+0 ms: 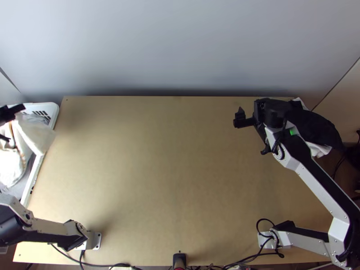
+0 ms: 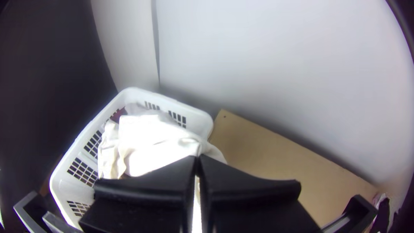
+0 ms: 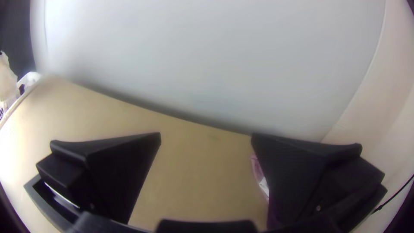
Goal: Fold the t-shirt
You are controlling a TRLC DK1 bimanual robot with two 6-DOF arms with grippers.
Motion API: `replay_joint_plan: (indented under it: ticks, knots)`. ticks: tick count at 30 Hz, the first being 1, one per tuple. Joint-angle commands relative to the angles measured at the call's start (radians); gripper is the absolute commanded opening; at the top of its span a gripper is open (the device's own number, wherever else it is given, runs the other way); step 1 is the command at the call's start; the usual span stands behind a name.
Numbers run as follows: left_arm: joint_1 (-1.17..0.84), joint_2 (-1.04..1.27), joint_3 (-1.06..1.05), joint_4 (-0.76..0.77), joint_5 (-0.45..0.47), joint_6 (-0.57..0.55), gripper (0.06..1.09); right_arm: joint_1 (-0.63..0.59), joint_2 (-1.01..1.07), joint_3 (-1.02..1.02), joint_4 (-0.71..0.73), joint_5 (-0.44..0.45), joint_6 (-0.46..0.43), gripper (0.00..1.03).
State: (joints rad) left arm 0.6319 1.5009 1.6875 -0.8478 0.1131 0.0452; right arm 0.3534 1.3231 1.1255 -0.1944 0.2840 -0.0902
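The basket [image 1: 54, 110] stands against the left edge of the worktop [image 1: 180, 180], by its far left corner. Cloth [image 1: 38, 135] lies in it and hangs over its rim toward the worktop; the left gripper [image 1: 13, 118] is above. At the far right corner, more fabric [image 1: 318, 150] lies beneath the right arm [image 1: 310, 173]. The left base [image 1: 95, 240] and right base [image 1: 272, 240] stand along the near edge, cables [image 1: 112, 264] before them.

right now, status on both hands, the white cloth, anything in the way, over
Left hand shut on white cloth, at basket. Right hand open, over far right of table. Cloth unfolded, overlapping basket's rim, might snag.
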Motion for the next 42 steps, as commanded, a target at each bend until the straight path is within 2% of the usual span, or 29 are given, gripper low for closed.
replay_joint_plan:
  ticks: [1, 13, 19, 24, 29, 34, 38, 42]
  knots:
    - [-0.149, -0.087, 0.133, -0.059, 0.019, -0.142, 0.10, 0.042, -0.033, -0.092, 0.003, 0.000, 0.015, 0.98]
    - [-0.523, -0.093, 0.189, -0.100, -0.093, -0.308, 0.10, 0.113, -0.116, -0.374, 0.122, 0.000, 0.101, 0.98]
    - [-0.860, -0.054, 0.181, -0.068, -0.299, -0.343, 0.10, 0.165, -0.127, -0.521, 0.227, -0.002, 0.110, 0.98]
    - [-1.109, 0.012, 0.163, -0.013, -0.432, -0.363, 0.10, 0.183, -0.153, -0.567, 0.231, -0.002, 0.124, 0.98]
    - [-1.273, 0.099, 0.164, 0.027, -0.435, -0.370, 0.10, 0.165, -0.194, -0.584, 0.231, 0.000, 0.102, 0.98]
    - [-1.423, 0.183, 0.195, 0.033, -0.449, -0.338, 0.10, 0.052, -0.255, -0.613, 0.231, -0.003, 0.047, 0.98]
    - [-1.473, 0.262, 0.296, 0.041, -0.454, -0.324, 0.10, -0.019, -0.337, -0.673, 0.231, -0.026, 0.030, 0.98]
    - [-1.517, 0.360, 0.379, 0.039, -0.454, -0.335, 0.10, -0.016, -0.413, -0.742, 0.231, -0.031, 0.006, 0.98]
